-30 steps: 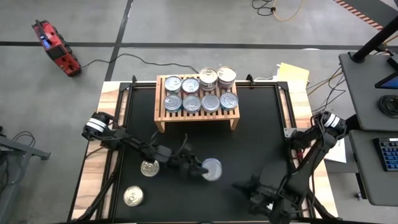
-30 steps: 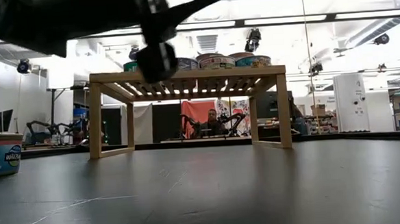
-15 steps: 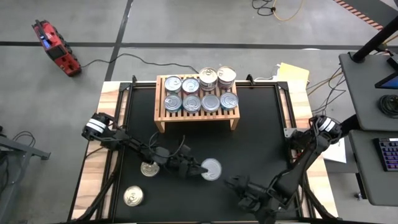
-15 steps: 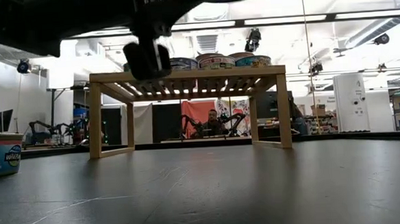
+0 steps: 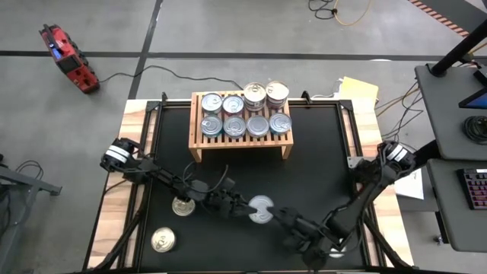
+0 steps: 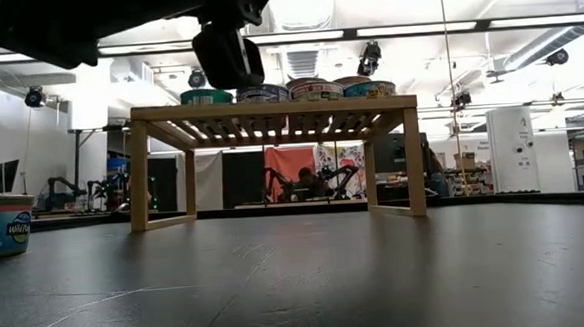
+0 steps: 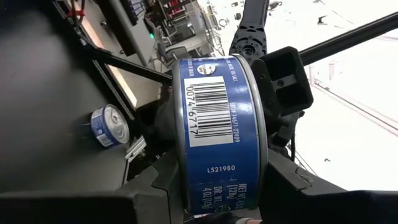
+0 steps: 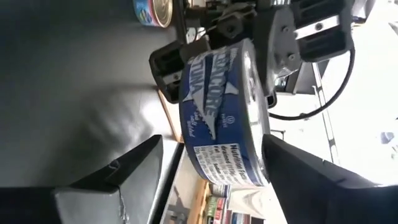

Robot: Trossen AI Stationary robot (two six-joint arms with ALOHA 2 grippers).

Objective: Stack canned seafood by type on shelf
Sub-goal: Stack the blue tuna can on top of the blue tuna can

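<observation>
One flat round tin with a blue paper label and a silver lid [image 5: 261, 209] hangs above the front middle of my black desk [image 5: 319, 167], clamped by its flat faces in the left hand [image 5: 245, 206]; its lid faces up at the overhead camera, so its short axis stands roughly vertical and its flat faces lie level. In the left wrist view I read the barcode on its blue side wall [image 7: 219, 130], with a dark finger [image 7: 281, 193] on either side of it. My right hand [image 5: 285, 223] sits just beside the tin on the side away from the left hand, fingers apart with the blue tin [image 8: 224, 112] between them, not yet gripping it as far as I can tell. A second ago that right hand was well off to the right with its fingers together; it has since slid in toward the tin and spread them, while the left hand kept its grip and barely shifted. Two more tins rest on the desk by the left arm: one gold-lidded [image 5: 182, 205] partly under the arm, another [image 5: 162, 240] nearer the front edge. At the back, the low light-wood slatted shelf [image 5: 199, 144] carries eight silver-lidded tins [image 5: 246, 125] in two rows, two of them standing taller [image 5: 255, 94].
</observation>
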